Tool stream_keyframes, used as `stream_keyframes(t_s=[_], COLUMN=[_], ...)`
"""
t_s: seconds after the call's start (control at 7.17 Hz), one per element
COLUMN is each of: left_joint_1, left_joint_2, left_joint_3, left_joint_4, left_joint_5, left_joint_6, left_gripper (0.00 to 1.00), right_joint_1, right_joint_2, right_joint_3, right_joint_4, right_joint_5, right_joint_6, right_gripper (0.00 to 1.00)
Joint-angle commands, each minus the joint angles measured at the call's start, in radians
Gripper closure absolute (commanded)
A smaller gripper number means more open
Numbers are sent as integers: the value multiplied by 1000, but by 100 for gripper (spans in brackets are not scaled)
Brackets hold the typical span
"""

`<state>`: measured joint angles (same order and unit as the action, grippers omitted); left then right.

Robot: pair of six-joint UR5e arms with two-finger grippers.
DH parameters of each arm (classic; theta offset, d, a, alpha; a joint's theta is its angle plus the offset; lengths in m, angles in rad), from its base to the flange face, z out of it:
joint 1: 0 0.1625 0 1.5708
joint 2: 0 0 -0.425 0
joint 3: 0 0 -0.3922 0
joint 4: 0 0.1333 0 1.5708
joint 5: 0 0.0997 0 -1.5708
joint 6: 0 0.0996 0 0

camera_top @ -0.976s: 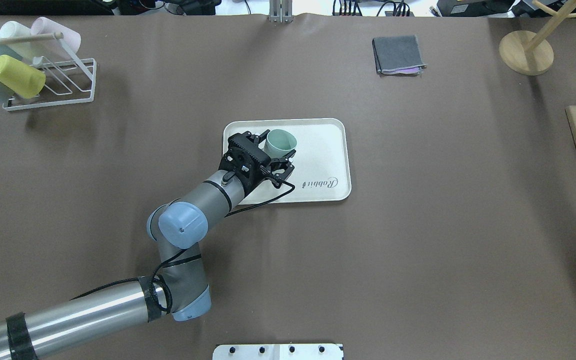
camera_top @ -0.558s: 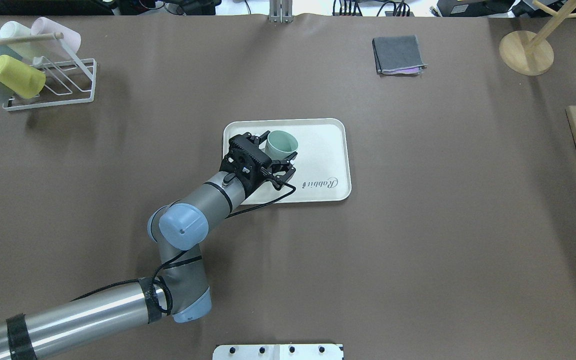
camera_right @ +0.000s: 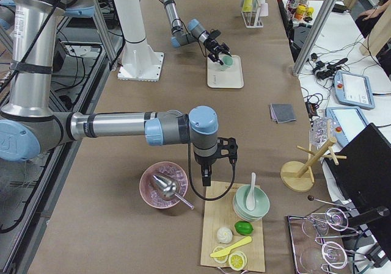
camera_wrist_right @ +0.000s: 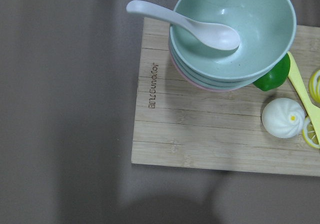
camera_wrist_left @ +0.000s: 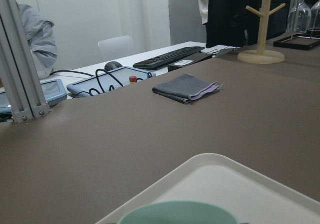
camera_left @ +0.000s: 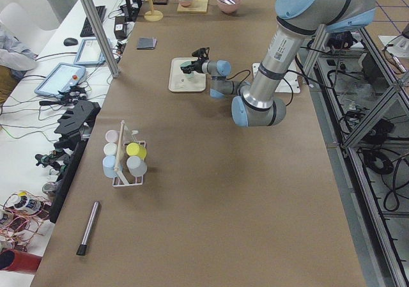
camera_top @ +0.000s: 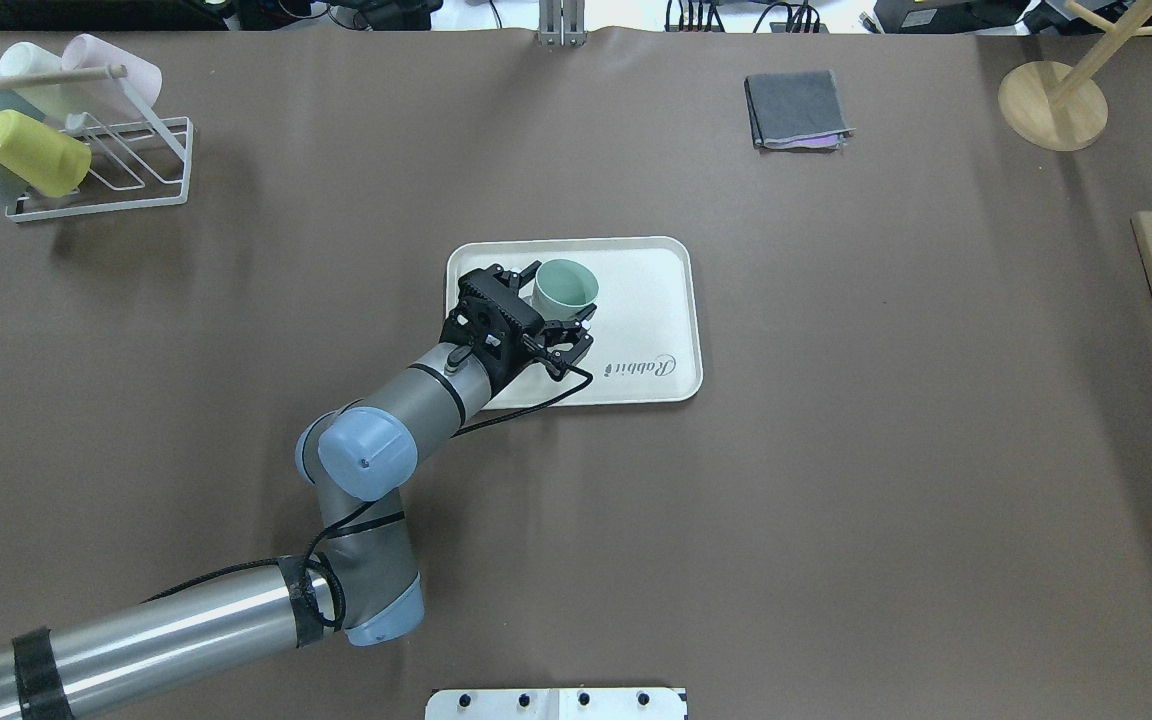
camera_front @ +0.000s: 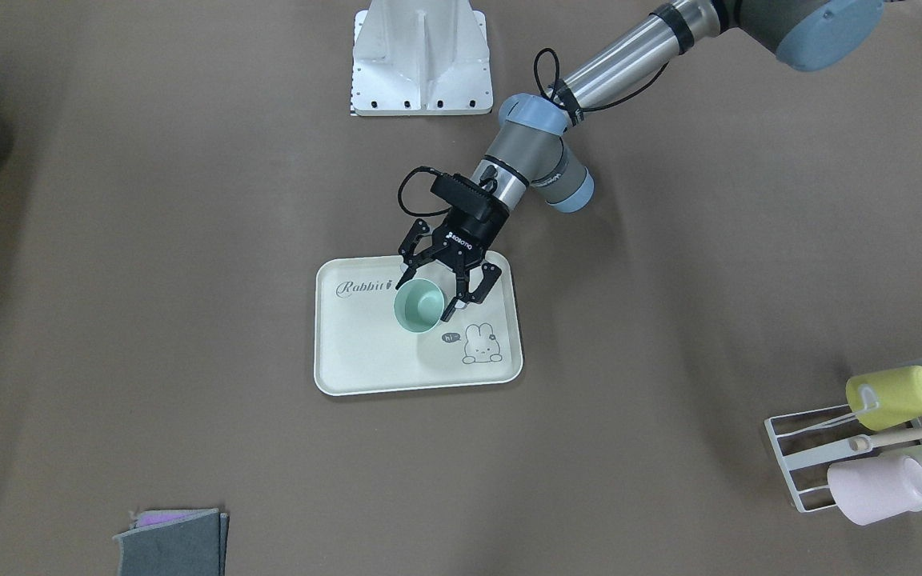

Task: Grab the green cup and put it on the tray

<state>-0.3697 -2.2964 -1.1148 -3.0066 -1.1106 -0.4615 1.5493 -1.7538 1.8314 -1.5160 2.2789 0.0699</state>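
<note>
The green cup (camera_top: 566, 285) stands upright on the cream tray (camera_top: 641, 262), in the tray's part nearest my left arm. It also shows in the front view (camera_front: 417, 308) beside the grey "Rabbit" lettering and above the bunny drawing. My left gripper (camera_top: 558, 300) is open and level with the cup. Its fingers (camera_front: 461, 300) flank the cup on both sides with small gaps. The left wrist view shows only the cup's rim (camera_wrist_left: 175, 215) at the bottom edge. My right gripper (camera_right: 204, 179) hangs over a wooden board far off; I cannot tell whether it is open or shut.
A white wire rack (camera_top: 101, 165) with several pastel cups stands at the far left. A folded grey cloth (camera_top: 798, 110) lies beyond the tray. A wooden stand (camera_top: 1051, 105) and a wooden board (camera_wrist_right: 200, 134) with stacked bowls are at the right end.
Almost nothing. The left gripper and the cup have shifted very slightly to the right on the tray. The jaws stay open.
</note>
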Motion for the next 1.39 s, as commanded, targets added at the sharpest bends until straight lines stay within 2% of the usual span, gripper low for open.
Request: stream_keyframes(t_s=[0.0, 0.28, 0.42, 0.56, 0.7, 0.98, 1.12, 1.25], left_joint_1=[0, 0, -1, 0, -1, -9, -37, -73], left_joint_2=[0, 3, 3, 5, 5, 12, 27, 94], left_joint_3=[-3, -2, -2, -3, -22, -107, -167, -286], left_joint_4=[0, 0, 0, -2, -2, 20, 81, 182], left_joint_5=[0, 0, -2, -2, -2, -5, -12, -26], left_joint_6=[1, 0, 1, 0, -5, -90, -94, -97], left_gripper=[15, 14, 10, 3, 2, 2, 2, 2], right_joint_1=[0, 0, 0, 0, 0, 0, 0, 0], right_joint_2=[-10, -10, -10, -10, -10, -10, -10, -10], right_joint_3=[-3, -6, -6, -6, -4, -4, -3, -3], right_joint_4=[8, 8, 10, 10, 10, 10, 10, 10], right_joint_5=[5, 7, 5, 5, 5, 5, 7, 5], right_joint_6=[1, 1, -1, -1, -1, -1, -1, -1], right_gripper=[0, 0, 0, 0, 0, 0, 0, 0])
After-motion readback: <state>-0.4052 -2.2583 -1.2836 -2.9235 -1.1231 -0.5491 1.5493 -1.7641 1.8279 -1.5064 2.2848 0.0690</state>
